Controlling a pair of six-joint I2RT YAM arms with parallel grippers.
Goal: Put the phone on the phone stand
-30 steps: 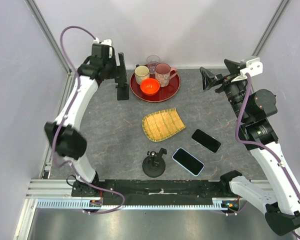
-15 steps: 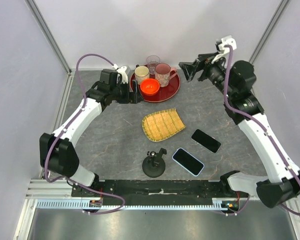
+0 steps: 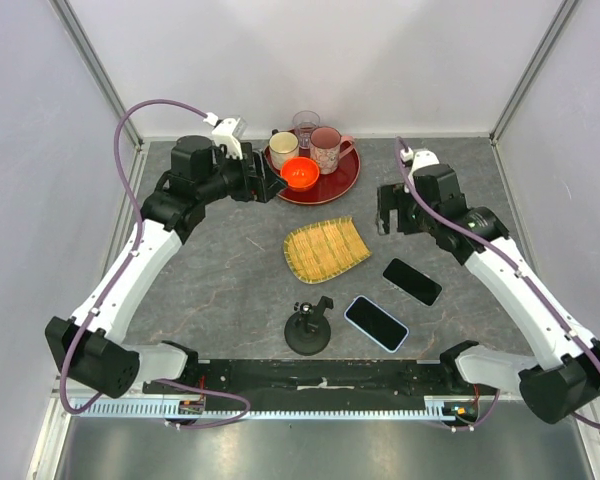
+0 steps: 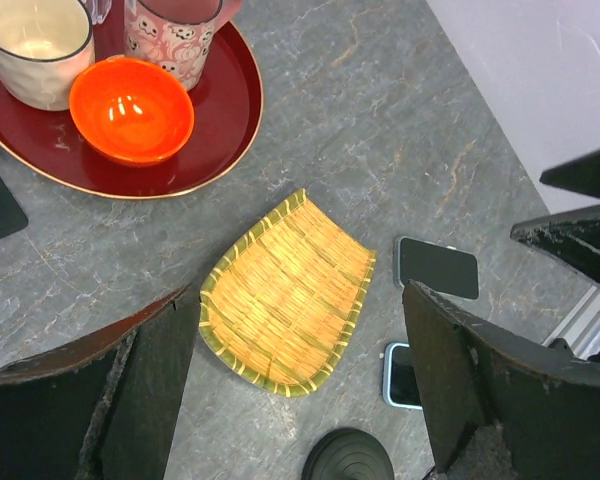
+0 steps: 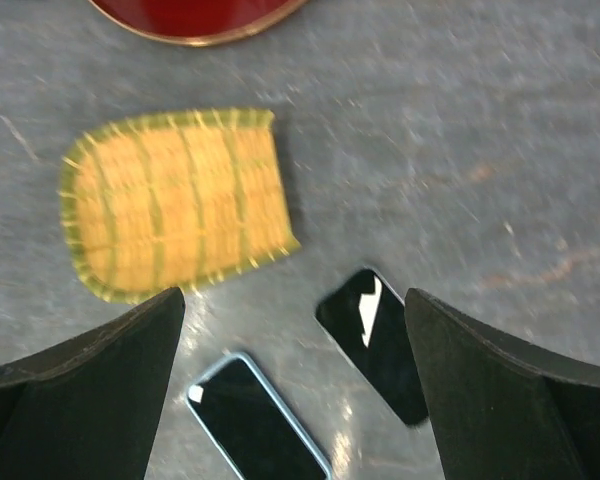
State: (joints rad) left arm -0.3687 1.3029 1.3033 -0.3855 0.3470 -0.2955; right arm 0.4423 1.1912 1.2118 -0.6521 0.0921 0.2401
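Note:
The black phone stand [image 3: 308,332] stands near the table's front edge, and its base shows in the left wrist view [image 4: 348,456]. A phone with a light-blue edge [image 3: 376,323] lies flat just right of it. A black phone [image 3: 412,281] lies further right and back. Both show in the right wrist view, blue-edged [image 5: 255,420] and black [image 5: 375,345], and in the left wrist view, blue-edged [image 4: 400,375] and black [image 4: 437,267]. My left gripper [image 3: 268,186] is open and empty, up by the red tray. My right gripper [image 3: 386,214] is open and empty, above the table behind the black phone.
A woven bamboo tray [image 3: 325,248] lies mid-table between the grippers and the stand. A round red tray [image 3: 315,198] at the back holds an orange bowl [image 3: 300,173] and three cups. White walls and frame posts close in the table.
Both arms have swung down and inward from the back corners. The left gripper now points over the bamboo tray, the right one over the two phones. The phones and stand have not moved.

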